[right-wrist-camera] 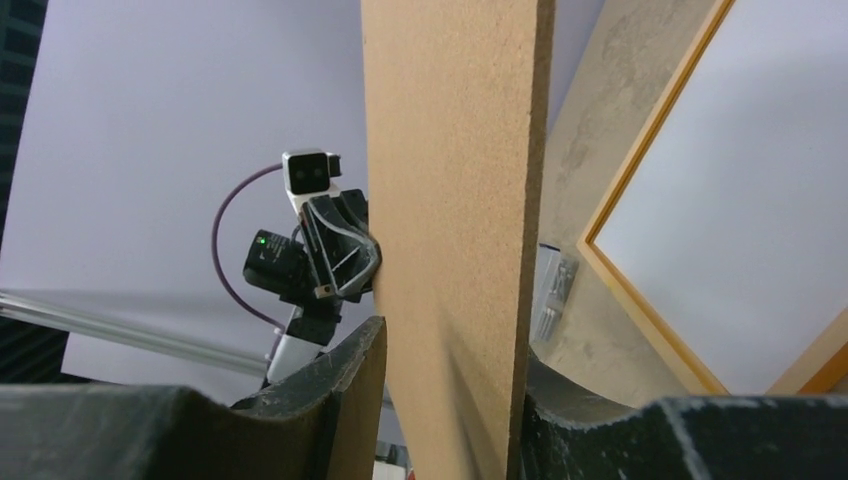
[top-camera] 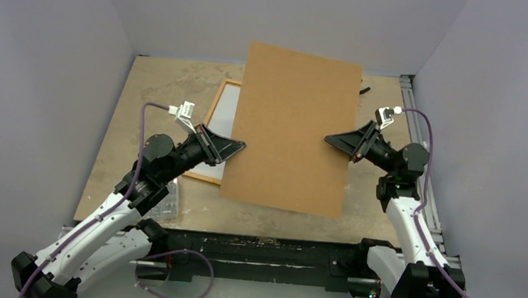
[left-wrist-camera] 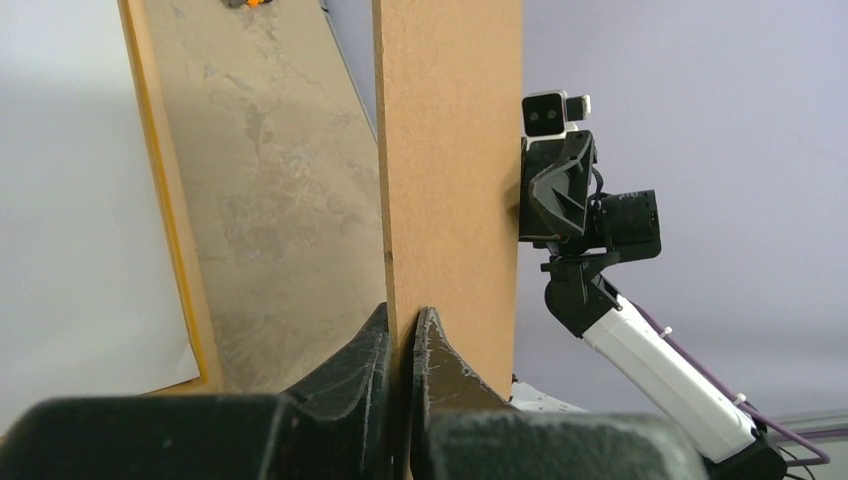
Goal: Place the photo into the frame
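Observation:
A plain brown backing board (top-camera: 295, 130) hangs tilted above the table. My left gripper (top-camera: 236, 147) is shut on its left edge; in the left wrist view both fingers pinch the thin board (left-wrist-camera: 450, 180) at the gripper (left-wrist-camera: 408, 330). My right gripper (top-camera: 333, 140) is open around the opposite edge, and the board (right-wrist-camera: 460, 200) slants between its spread fingers (right-wrist-camera: 450, 350). The frame (top-camera: 202, 178) lies flat under the board, its orange border (right-wrist-camera: 640, 150) around a white inside and mostly covered in the top view. The photo is hidden or out of view.
A small clear plastic piece (top-camera: 164, 205) lies on the table near the left arm. A thin black item (top-camera: 363, 90) sits at the back right beside a metal rail (top-camera: 408, 96). Grey walls close in the table on three sides.

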Robot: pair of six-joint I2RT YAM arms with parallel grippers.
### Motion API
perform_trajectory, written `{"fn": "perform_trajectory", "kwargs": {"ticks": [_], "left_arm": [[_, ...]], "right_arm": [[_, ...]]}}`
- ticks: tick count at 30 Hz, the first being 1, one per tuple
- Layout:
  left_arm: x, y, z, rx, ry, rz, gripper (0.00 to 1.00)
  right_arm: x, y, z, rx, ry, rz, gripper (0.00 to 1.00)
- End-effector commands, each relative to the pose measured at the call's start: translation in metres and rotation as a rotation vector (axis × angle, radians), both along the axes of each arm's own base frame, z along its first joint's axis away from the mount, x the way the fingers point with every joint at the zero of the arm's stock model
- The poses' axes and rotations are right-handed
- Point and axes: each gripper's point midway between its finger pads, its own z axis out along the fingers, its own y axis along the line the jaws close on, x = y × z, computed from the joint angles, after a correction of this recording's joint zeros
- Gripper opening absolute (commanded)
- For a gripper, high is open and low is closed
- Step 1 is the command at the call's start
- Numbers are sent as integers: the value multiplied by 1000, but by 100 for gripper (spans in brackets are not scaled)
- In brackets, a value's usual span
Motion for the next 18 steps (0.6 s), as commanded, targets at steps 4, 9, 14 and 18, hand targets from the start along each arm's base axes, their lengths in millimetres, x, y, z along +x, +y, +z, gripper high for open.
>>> {"fn": "perform_trajectory", "kwargs": {"ticks": [4, 9, 14, 18], "left_arm": [[9, 11, -53, 187, 73, 55, 11], [11, 22, -59, 264, 106, 100, 41], [12, 26, -67, 323, 138, 110, 77], [13, 16, -68, 290, 117, 66, 76]], "right_arm": [[-30, 12, 38, -84, -202, 110, 8], [-24, 11, 30, -148, -165, 79, 0], [-16, 8, 23, -218, -141, 46, 0], [-10, 6, 12, -246, -111, 23, 0]]}}
